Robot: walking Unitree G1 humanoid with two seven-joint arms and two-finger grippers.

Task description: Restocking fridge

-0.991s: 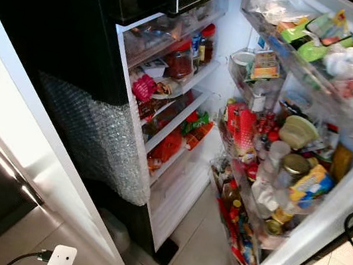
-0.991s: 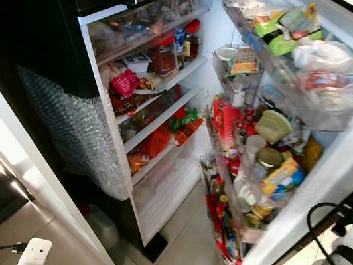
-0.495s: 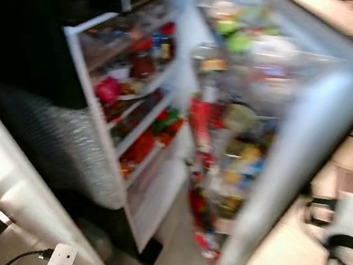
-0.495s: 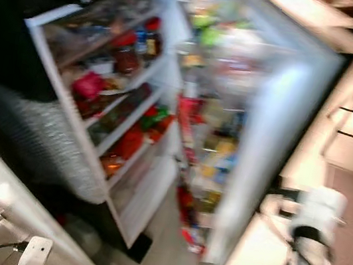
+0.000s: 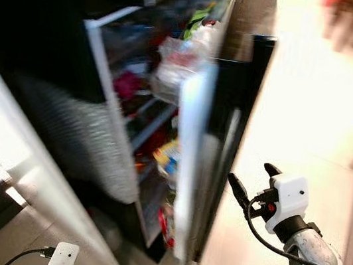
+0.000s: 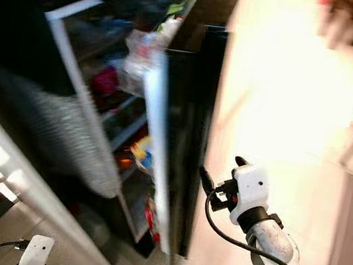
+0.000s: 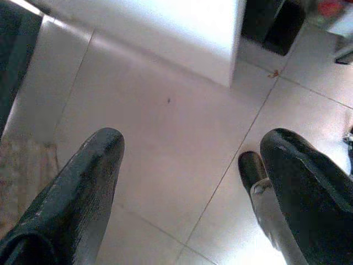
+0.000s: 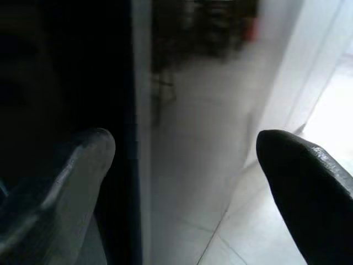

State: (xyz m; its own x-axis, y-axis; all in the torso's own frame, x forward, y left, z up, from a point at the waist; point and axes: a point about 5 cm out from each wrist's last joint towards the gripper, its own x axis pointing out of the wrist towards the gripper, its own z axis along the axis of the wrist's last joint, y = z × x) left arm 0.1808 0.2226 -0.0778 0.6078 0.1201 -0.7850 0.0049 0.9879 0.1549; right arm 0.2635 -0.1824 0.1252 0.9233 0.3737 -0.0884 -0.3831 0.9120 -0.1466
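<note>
Down at the bottom left of the head view there's a small white plug-like device with a black cable, sitting low by the tiled floor. The left gripper hangs over that floor in its wrist view, fingers spread wide with nothing between them, and a dark rounded thing pokes in right beside one finger, can't tell what it is. Over in the lower right of the head view the right arm comes up with its white wrist block and a black cable looping off it, and the right gripper points toward the outer face of the fridge door, just beside its edge. Whether it's actually touching, I can't tell, it's all pretty blurry. In its wrist view the fingers are wide apart, holding nothing, with the dark door edge running up between them. The door itself sits mid-frame, seen nearly edge-on, white inner side facing left. Behind it, the fridge fills the upper left: shelves crammed with stuff, a crinkly clear bag up high, something pink on a shelf, a yellow and blue pack lower down. A sheet of bubble wrap covers the fridge's dark side at centre left. Far right is bright washed-out floor.
</note>
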